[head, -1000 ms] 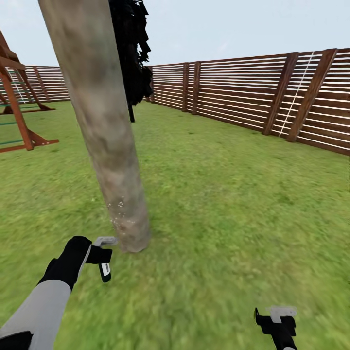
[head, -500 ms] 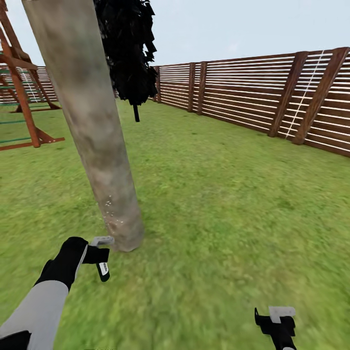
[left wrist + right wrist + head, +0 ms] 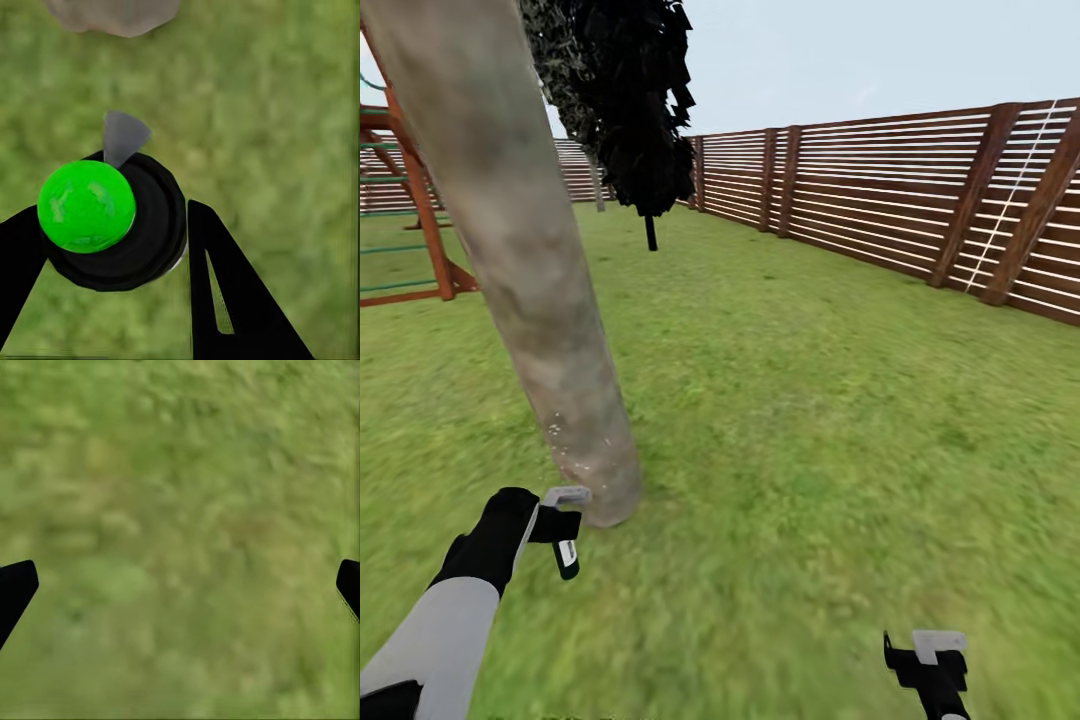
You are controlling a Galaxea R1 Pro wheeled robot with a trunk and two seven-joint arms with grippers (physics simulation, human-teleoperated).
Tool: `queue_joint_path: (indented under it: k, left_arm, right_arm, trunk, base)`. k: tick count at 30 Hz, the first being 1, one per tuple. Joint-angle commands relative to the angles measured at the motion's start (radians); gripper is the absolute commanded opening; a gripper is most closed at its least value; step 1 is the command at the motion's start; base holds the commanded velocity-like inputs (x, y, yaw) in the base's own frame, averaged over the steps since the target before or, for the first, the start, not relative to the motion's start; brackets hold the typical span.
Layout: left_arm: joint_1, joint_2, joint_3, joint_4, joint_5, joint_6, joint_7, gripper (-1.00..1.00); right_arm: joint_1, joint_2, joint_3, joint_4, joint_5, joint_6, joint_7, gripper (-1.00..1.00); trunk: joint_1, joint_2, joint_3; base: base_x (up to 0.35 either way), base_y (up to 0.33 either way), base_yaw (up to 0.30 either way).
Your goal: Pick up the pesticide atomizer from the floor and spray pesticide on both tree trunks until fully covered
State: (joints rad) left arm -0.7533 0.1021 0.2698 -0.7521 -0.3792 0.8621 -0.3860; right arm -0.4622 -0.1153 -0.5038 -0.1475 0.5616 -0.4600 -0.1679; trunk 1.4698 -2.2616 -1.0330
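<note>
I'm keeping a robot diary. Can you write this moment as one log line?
left gripper: shut on atomizer | right gripper: open, over grass | tree trunk: white specks low

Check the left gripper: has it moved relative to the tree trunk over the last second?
Yes. The left gripper, holding the sprayer, has closed in on the trunk at its base. The whole view shifted too, so the robot itself is moving.

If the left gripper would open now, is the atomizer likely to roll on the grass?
Probably a little: the atomizer looks round, with a ball-like green top. It seems rigid plastic, so the left gripper should not deform it. The grass looks flat and would likely stop it soon.
</note>
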Motion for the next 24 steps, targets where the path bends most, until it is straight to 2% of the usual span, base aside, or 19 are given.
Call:
queue_joint_path:
  k: [1, 5, 8, 10, 19, 24]
  left_arm:
    - [-0.001, -0.001, 0.003, -0.001, -0.01, 0.003, -0.01, -1.0]
    - [-0.001, -0.001, 0.005, -0.001, -0.01, 0.003, -0.002, -1.0]
    - [0.0, 0.003, 0.008, -0.001, -0.011, 0.003, 0.055, -1.0]
    - [0.0, 0.004, 0.012, -0.001, -0.011, 0.003, 0.073, -1.0]
    - [0.0, 0.004, 0.012, -0.001, -0.01, 0.003, 0.079, -1.0]
    - [0.0, 0.006, 0.019, -0.001, -0.011, 0.003, 0.083, -1.0]
  right_arm:
    - [-0.001, 0.0, -0.006, 0.002, 0.011, -0.003, -0.005, 1.0]
    - [0.0, 0.0, -0.006, 0.002, 0.011, -0.003, -0.004, 1.0]
    - [-0.001, 0.0, -0.006, 0.002, 0.011, -0.003, -0.004, 1.0]
    - [0.0, 0.0, -0.006, 0.002, 0.011, -0.003, -0.004, 1.0]
    - [-0.001, 0.0, -0.006, 0.002, 0.011, -0.003, -0.004, 1.0]
    - [-0.001, 0.0, -0.006, 0.003, 0.011, -0.003, -0.004, 1.0]
  trunk:
    - [0.0, 0.0, -0.001]
    - [0.0, 0.0, -0.001]
    - [0.0, 0.0, -0.001]
    - [0.0, 0.0, -0.001]
    - [0.0, 0.0, -0.001]
    - [0.0, 0.0, -0.001]
  base:
    - [0.016, -0.309, 0.257]
    - [0.003, -0.311, 0.273]
    - [0.051, -0.312, 0.277]
    - [0.08, -0.312, 0.276]
    - [0.094, -0.312, 0.045]
    - [0.039, -0.311, 0.238]
